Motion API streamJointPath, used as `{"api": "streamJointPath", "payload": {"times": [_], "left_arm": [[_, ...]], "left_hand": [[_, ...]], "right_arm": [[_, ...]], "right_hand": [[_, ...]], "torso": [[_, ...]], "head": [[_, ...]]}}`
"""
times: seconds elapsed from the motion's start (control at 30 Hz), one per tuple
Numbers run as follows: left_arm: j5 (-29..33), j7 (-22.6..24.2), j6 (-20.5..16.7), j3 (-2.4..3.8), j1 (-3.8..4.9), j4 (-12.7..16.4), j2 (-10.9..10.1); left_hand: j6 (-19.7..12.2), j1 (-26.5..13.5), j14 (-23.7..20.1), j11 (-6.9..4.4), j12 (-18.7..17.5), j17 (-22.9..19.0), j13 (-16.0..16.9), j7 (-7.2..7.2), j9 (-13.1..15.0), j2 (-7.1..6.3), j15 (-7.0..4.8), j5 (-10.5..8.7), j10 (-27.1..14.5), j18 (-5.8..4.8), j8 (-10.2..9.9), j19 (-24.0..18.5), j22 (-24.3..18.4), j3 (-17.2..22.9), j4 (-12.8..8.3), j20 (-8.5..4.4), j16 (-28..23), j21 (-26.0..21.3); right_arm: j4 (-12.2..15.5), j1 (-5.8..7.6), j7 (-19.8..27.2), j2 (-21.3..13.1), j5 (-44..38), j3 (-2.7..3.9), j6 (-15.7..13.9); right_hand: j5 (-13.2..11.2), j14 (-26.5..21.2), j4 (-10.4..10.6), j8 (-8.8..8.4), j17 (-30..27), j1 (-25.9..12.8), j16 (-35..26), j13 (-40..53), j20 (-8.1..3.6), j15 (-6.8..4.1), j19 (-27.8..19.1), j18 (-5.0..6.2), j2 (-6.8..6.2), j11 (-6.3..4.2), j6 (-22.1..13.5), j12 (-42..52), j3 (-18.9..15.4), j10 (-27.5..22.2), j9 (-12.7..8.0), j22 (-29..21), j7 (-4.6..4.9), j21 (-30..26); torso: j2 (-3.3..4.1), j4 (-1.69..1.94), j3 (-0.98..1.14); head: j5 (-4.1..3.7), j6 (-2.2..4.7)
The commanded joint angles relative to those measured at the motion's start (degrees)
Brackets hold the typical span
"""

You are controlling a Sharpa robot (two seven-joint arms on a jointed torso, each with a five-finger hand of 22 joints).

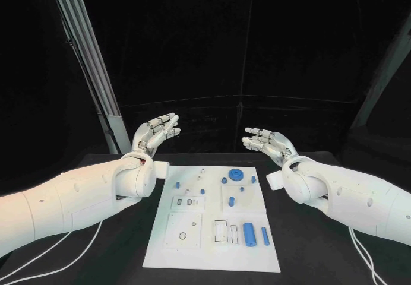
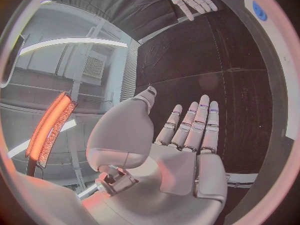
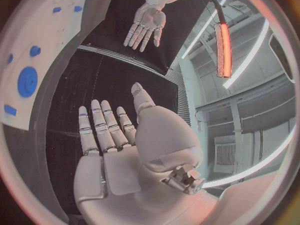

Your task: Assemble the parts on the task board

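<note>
Silver-fingered, the left hand (image 1: 157,132) and right hand (image 1: 267,142) hover empty, fingers spread; nearer the wrists lies the flat white task board (image 1: 163,246) with smooth blue cylindrical parts (image 1: 249,234).

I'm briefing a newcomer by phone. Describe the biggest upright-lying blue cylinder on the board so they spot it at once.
Start at the white task board in the middle of the black table. Go to its near right part, beside the outlined rectangular slots. The thick blue cylinder lies there on its side; the blue rod just right of it is much thinner.
</note>
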Motion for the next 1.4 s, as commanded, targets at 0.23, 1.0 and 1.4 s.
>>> {"api": "streamJointPath", "payload": {"times": [0.23,1.0,1.4], "left_arm": [[-0.19,1.97,7.05,0.04,0.04,2.24,-2.24],[-2.47,0.64,10.47,0.04,-0.02,14.95,-8.93],[-2.19,0.05,10.92,0.03,-0.09,16.75,-9.2]], "left_hand": [[16.68,1.09,13.7,-3.01,1.89,0.64,0.05,4.51,0.47,1.14,-3.92,-0.02,14.79,3.09,3.17,15.56,1.02,-1.24,-2.29,-1.75,2.74,4.93],[21.26,3.53,21.66,-4.95,0.28,3.4,0.31,2.94,-0.09,1.8,-6.25,-0.04,21.67,3.0,1.9,22.84,-0.33,-1.87,-6.02,-4.06,2.25,4.67],[21.28,3.52,21.65,-4.95,0.26,3.43,0.31,2.94,-0.09,1.85,-6.25,-0.02,21.71,2.99,1.88,22.86,-0.36,-1.87,-6.04,-4.06,2.2,4.64]], "right_arm": [[0.1,0.31,0.95,-0.68,-17.33,0.09,-0.5],[1.37,4.96,-19.98,1.13,-68.9,0.18,6.12],[2.24,5.62,-23.72,2.72,-77.91,0.19,7.22]], "right_hand": [[-2.86,25.29,-11.63,0.18,0.01,2.78,-0.51,-0.3,-2.11,-4.08,21.06,3.33,1.35,-3.34,24.73,-11.35,3.64,24.96,-0.52,0.81,3.64,7.0],[-3.63,49.33,-11.46,-3.07,7.82,3.34,7.41,-0.06,-10.67,-11.27,39.73,3.08,-2.7,-7.44,32.43,-19.29,4.35,37.23,-0.34,10.95,0.8,28.3],[-4.21,49.04,-11.45,-4.32,15.61,2.24,15.62,-0.06,-10.77,-11.25,38.3,3.05,-3.62,-7.02,31.91,-20.19,6.05,35.18,-0.42,15.38,1.22,35.48]], "torso": [[1.67,0.2,0.06],[8.17,1.61,-0.32],[9.64,1.98,-0.45]], "head": [[0.3,0.41],[-2.57,1.81],[-2.87,2.12]]}}
